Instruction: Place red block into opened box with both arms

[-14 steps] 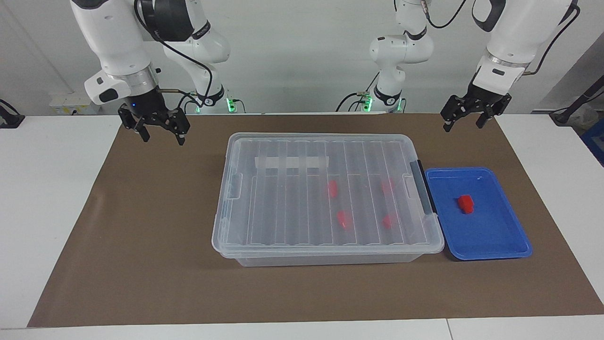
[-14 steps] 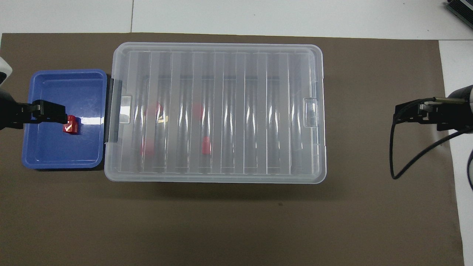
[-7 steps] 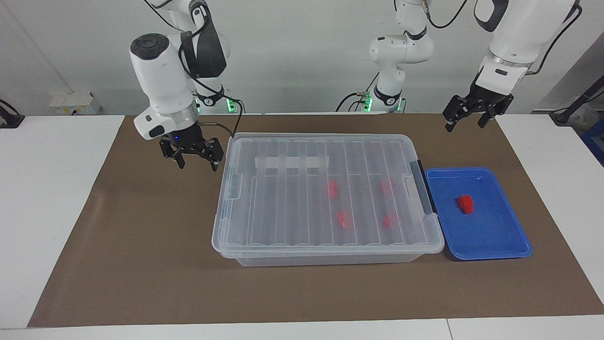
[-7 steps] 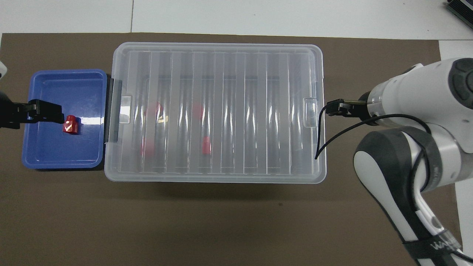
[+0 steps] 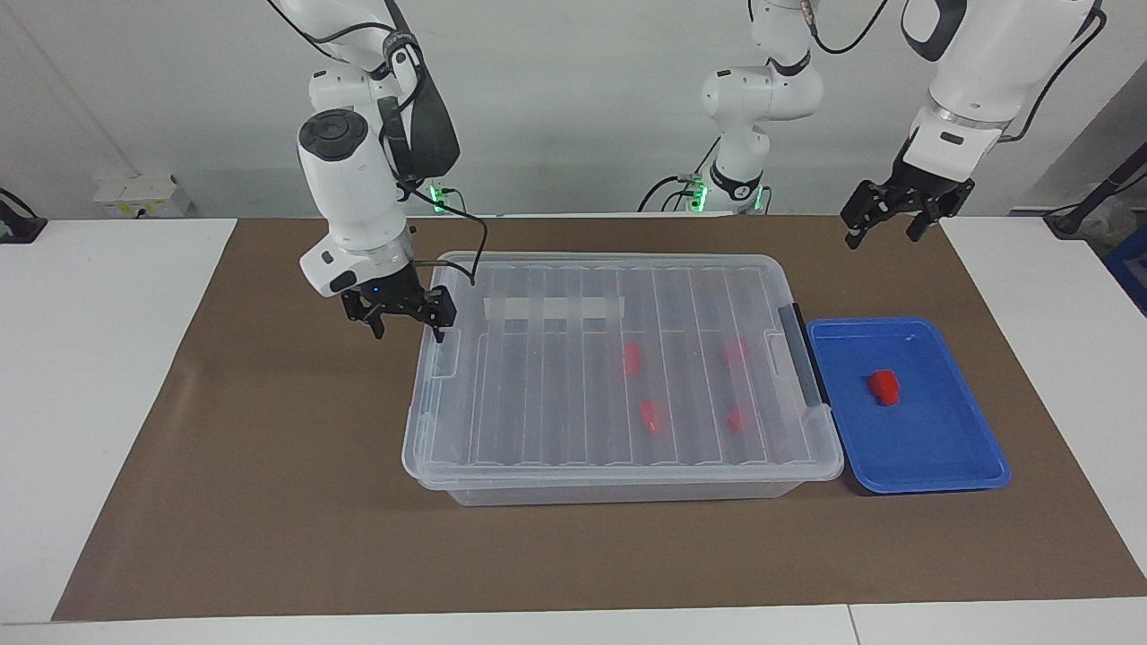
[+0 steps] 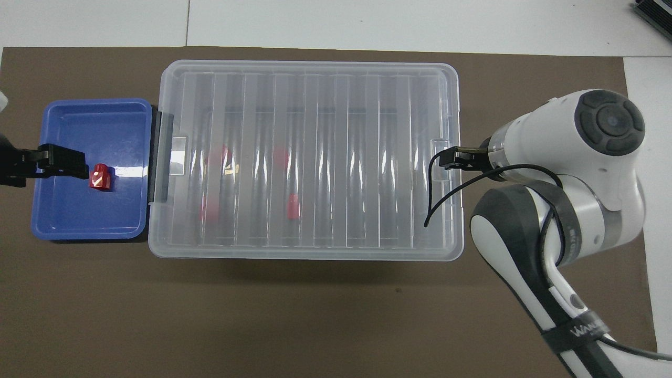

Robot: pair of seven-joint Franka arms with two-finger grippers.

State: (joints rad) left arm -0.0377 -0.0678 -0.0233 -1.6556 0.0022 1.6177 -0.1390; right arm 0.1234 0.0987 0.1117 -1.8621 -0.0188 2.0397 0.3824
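Observation:
A red block (image 5: 884, 386) (image 6: 100, 177) lies in the shallow blue tray (image 5: 950, 479) (image 6: 63, 231). The clear box (image 5: 618, 488) (image 6: 310, 254) stands mid-mat with its ribbed lid on. Several more red blocks show dimly through the lid. My right gripper (image 5: 409, 333) hangs open over the box's end toward the right arm, by the lid clip (image 5: 445, 352). In the overhead view its wrist hides most of it. My left gripper (image 5: 882, 240) (image 6: 63, 163) is open and raised in the air by the blue tray's end of the mat, holding nothing.
A dark grey handle (image 5: 804, 358) (image 6: 160, 157) runs along the box's end beside the blue tray. A brown mat (image 5: 269, 493) covers the table under everything. A loose black cable (image 6: 438, 194) from the right wrist hangs over the lid's corner.
The right arm swung in from its end of the mat to the box's end and came lower, still open. The left gripper hardly moved. Box, tray and blocks stayed put.

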